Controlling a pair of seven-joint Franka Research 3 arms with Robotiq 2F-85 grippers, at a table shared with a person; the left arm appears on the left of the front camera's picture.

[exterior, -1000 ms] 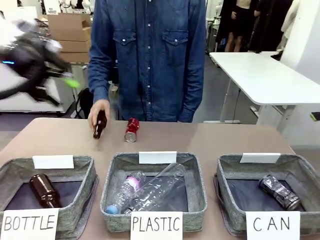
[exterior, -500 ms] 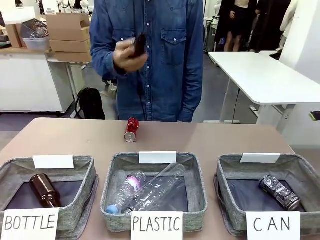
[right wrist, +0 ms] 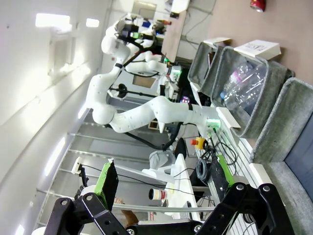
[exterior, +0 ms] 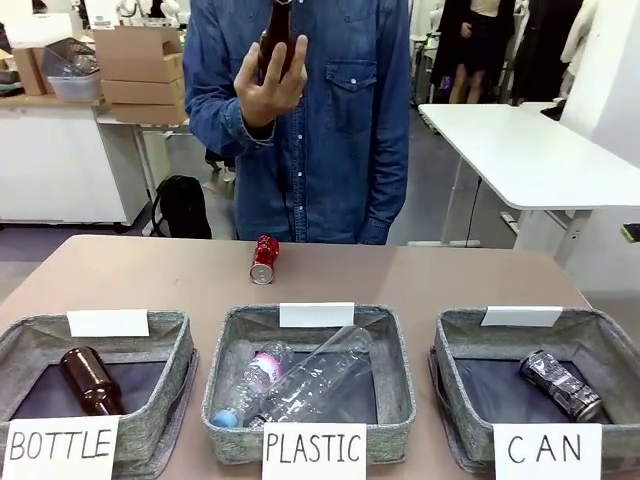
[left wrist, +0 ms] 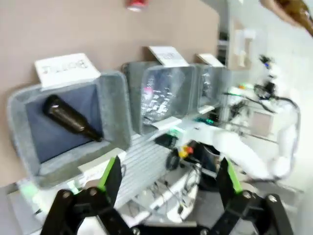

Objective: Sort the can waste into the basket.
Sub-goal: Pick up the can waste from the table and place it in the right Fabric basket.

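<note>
The red can (exterior: 263, 259) lay on its side on the table (exterior: 450, 275), close to the far edge. Its long axis ran roughly 12 to 6 o'clock, with the silver end toward 6, tipped slightly to 7. Bare tabletop lay around it on every side, and a strip of open table separated it from the far rims of the three baskets. The PLASTIC basket (exterior: 225, 350) sat straight at 6 o'clock from it. The CAN basket (exterior: 450, 350) sat well apart at about 4 o'clock.

The silver can (exterior: 560, 385) lay inside the CAN basket on the dark bottom. Its long axis ran 10 to 4 o'clock, and it was near the right wall. The left and near parts of that bottom were open.

Clear bottles (exterior: 300, 385) lay in the PLASTIC basket, and a brown bottle (exterior: 88, 380) lay in the BOTTLE basket (exterior: 180, 350).

Across the table a person's hand (exterior: 265, 85) held a raised bottle (exterior: 277, 35) upright at chest height, well above the red can.

In the left wrist view the left gripper (left wrist: 168, 178) had its jaws spread wide with nothing between them. It was up off the table, on the near side of the baskets. In the right wrist view the right gripper (right wrist: 164, 181) was likewise spread and empty, well apart from the red can.
</note>
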